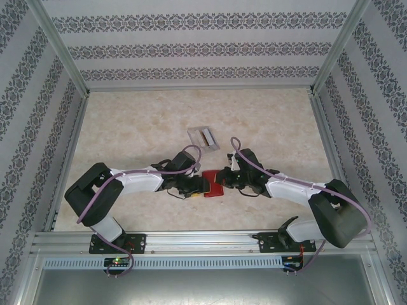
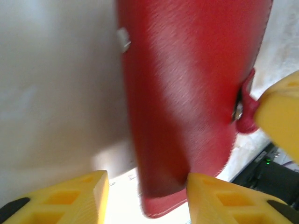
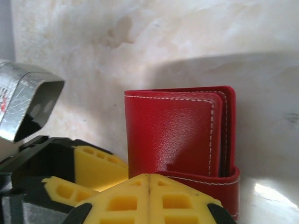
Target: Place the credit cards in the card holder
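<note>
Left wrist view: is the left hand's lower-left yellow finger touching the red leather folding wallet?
Apart. The left wrist view shows a strip of pale table between that finger and the red leather folding wallet.

A: Red wallet [image 1: 213,187] at the near middle of the counter [image 1: 127,127], folded shut!
B: Up close it's grained leather with white stitching along the edges, layers stacked at one side, and its snap tab [image 2: 246,114] poking out.
</note>
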You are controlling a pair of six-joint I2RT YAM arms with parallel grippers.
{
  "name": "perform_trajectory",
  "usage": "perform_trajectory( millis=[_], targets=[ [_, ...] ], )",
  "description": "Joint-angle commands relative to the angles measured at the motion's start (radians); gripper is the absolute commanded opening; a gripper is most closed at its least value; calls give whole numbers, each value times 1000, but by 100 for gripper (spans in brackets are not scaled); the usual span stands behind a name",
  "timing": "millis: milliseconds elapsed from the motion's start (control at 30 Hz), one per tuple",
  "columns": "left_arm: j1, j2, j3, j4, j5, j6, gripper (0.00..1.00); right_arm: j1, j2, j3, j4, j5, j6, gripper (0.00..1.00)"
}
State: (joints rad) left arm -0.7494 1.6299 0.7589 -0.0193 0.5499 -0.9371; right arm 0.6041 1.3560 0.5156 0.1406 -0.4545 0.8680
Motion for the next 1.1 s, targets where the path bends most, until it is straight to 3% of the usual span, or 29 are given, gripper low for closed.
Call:
perform_trajectory(
  millis=[0, 33, 200, 633, 767, 800, 867, 900, 1067],
  targets=[
    [-11, -8, 3, 88, 28, -22, 41, -7, 18, -6, 128, -83, 44, 0],
    [-14, -10, -1, 103, 30, -25, 38, -8, 25, -5, 140, -96, 48, 0],
    [-12, -12, 3, 67, 15, -10, 0, -16, 46, -2, 134, -88, 36, 0],
    [-2, -61, 45, -229, -128, 85, 0, -38, 9, 37, -142, 64, -123, 0],
    [10, -61, 62, -276, -120, 106, 0, -90, 17, 46, -180, -4, -122, 0],
    [10, -69, 52, -241, -106, 101, 6, -90, 13, 45, -175, -14, -123, 0],
    [10, -77, 37, -181, -86, 92, 31, -92, 8, 37, -150, -43, -101, 0],
    [10, -79, 35, -155, -71, 87, 39, -93, 10, 32, -124, -70, -72, 0],
    [9, -101, -28, 21, -5, 33, 67, -87, -28, 40, -54, -139, 52, 0]
  ],
)
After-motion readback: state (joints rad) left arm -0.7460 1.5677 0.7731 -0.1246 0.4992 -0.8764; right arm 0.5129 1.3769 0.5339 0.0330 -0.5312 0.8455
